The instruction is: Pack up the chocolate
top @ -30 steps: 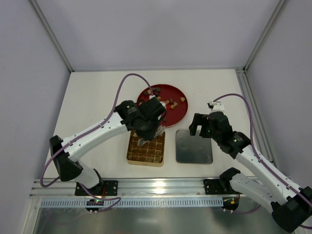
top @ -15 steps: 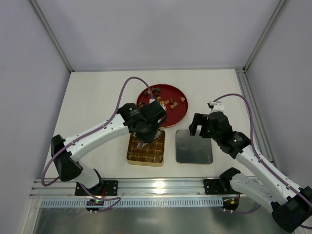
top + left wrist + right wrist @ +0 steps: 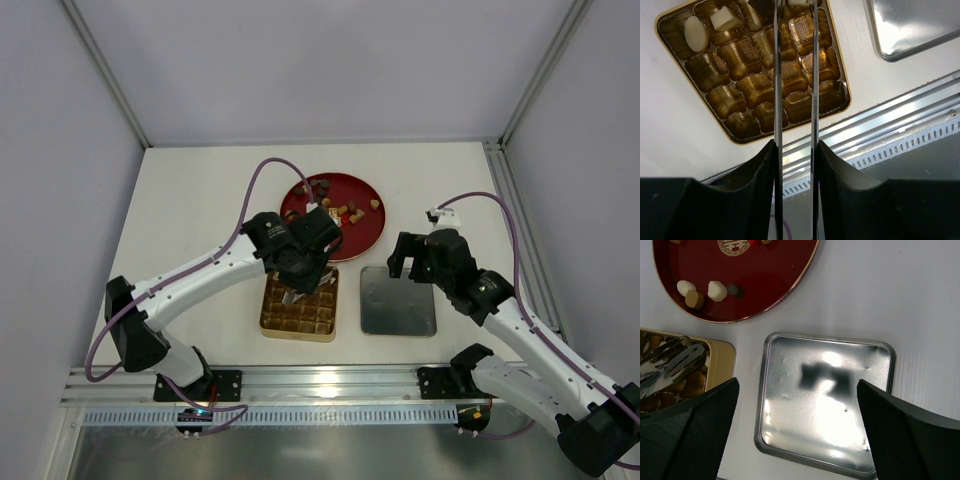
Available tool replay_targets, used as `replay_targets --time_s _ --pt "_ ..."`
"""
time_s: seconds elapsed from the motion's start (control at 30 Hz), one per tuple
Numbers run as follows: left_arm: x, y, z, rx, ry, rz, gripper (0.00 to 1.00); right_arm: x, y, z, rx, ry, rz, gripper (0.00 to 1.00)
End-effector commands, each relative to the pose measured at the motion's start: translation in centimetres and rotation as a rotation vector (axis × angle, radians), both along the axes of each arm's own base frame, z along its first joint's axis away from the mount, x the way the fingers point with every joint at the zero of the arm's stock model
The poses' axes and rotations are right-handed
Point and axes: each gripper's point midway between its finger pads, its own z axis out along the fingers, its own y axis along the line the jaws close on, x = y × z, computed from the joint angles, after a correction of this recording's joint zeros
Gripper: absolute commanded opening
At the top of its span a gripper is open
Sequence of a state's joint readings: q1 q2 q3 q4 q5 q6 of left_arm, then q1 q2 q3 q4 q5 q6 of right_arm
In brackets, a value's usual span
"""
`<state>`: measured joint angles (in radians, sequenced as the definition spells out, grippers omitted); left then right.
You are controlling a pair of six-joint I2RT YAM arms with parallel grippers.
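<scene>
White table [image 3: 200, 200], gold-emblem red plate [image 3: 765, 275]; left fingers [image 3: 777, 100] narrow over gridded box [image 3: 740, 50], right fingers [image 3: 685, 440] wide.

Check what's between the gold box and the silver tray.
Nothing: a bare strip of white table separates the gold box from the silver tray, clearest in the right wrist view.

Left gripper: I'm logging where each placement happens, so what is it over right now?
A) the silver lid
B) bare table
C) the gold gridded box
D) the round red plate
C: the top view shows the left gripper over the gold box, and in the left wrist view its fingers run across the box's compartments.
</scene>
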<state>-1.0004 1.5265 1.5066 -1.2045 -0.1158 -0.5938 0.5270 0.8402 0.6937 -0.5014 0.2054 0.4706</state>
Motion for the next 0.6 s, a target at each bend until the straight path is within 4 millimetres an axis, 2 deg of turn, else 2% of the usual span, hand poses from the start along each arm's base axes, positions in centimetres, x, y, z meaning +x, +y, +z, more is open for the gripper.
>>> replay_targets --time_s 0.0,0.27,0.57 --pt "0.7 -0.6 1.5 -0.045 -0.056 -0.003 0.37 0.5 0.3 1.2 0.030 -0.040 -0.003 1.00" --pt "0.9 -0.5 1.9 -0.037 -0.068 -0.006 0.38 0.6 0.4 1.3 0.033 -0.043 0.000 1.00" --pt "2.0 -1.0 5.9 -0.091 -0.141 -0.015 0.40 0.8 0.5 1.6 0.029 -0.049 0.003 1.00"
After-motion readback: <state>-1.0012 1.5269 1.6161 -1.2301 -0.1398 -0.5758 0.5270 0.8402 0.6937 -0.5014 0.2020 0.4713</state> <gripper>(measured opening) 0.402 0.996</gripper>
